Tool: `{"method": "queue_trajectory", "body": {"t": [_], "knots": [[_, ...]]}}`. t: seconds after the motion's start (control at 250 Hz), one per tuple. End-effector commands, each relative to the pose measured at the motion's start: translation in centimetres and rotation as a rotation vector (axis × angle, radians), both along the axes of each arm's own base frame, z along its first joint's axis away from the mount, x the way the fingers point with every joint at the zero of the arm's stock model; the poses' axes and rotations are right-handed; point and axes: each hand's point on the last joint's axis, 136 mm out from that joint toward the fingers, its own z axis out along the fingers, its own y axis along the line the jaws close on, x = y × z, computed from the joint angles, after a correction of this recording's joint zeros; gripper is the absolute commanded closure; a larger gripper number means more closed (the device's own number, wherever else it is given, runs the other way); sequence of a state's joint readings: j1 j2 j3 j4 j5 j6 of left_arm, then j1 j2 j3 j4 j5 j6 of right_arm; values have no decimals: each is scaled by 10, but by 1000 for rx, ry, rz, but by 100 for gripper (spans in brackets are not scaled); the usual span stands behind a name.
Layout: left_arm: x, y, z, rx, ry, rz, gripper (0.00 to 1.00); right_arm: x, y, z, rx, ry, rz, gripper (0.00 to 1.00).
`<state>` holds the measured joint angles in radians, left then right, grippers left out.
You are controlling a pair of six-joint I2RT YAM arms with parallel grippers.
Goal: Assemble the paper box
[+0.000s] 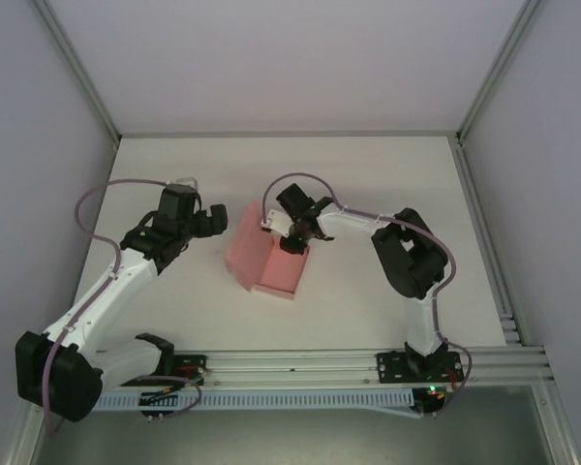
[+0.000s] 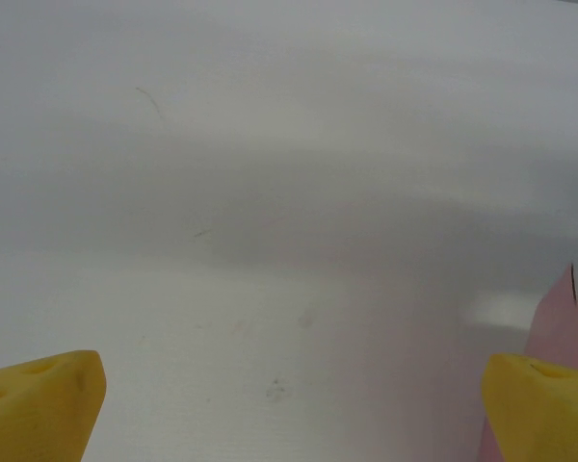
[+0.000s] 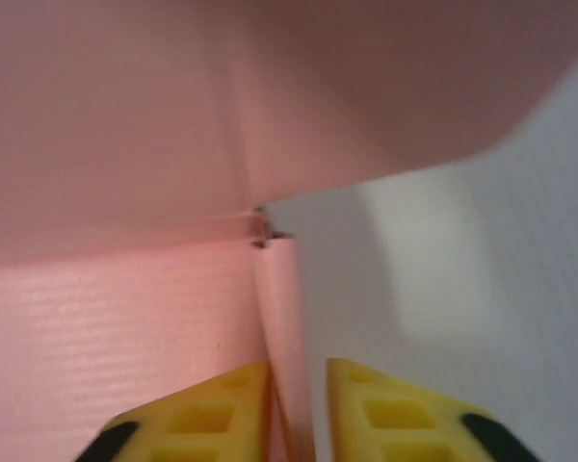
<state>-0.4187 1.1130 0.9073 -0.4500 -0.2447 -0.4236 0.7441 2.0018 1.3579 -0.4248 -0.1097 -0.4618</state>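
The pale-pink paper box lies partly folded mid-table, its left panel tilted up and a flat floor panel to the right. My right gripper stands at the box's far right edge. In the right wrist view its yellow fingers are nearly together, closing around a raised side wall of the paper box, while a large flap rises behind. My left gripper hovers just left of the box, open and holding nothing. A pink corner of the paper box shows by its right fingertip.
The white table is enclosed by pale walls with metal posts at the back corners. An aluminium rail carrying both arm bases runs along the near edge. Free room lies behind the box and at the far right.
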Motion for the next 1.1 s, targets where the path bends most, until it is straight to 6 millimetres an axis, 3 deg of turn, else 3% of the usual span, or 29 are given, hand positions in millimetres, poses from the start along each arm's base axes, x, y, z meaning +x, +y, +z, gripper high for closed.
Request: {"method": "queue_trajectory", "body": {"t": [0.0, 0.204, 0.475, 0.583, 0.675, 0.838, 0.938, 1.018, 1.098], "knots": [[-2, 11, 1, 4, -5, 57, 0, 10, -14, 4, 12, -29, -209, 85], [-1, 14, 6, -10, -25, 88, 0, 17, -58, 14, 48, -49, -764, 91], [3, 9, 6, -33, -33, 78, 0, -14, -93, 6, 9, -139, -1131, 88], [4, 5, 4, -36, -24, 60, 0, -27, -92, 2, 53, -122, -1220, 88], [4, 0, 2, -45, -24, 26, 0, -31, -84, 11, 113, -137, -1221, 85], [4, -22, -1, -81, -33, -103, 0, -29, -80, 32, 163, -163, -1194, 64], [4, -41, 0, -116, -40, -213, 0, -26, -79, 59, 216, -187, -1153, 48], [5, -65, 4, -132, -71, -365, 0, -26, -87, 84, 233, -234, -1125, 16], [8, -83, 3, -103, -128, -518, 0, -23, -101, 116, 264, -305, -1083, 1]]}}
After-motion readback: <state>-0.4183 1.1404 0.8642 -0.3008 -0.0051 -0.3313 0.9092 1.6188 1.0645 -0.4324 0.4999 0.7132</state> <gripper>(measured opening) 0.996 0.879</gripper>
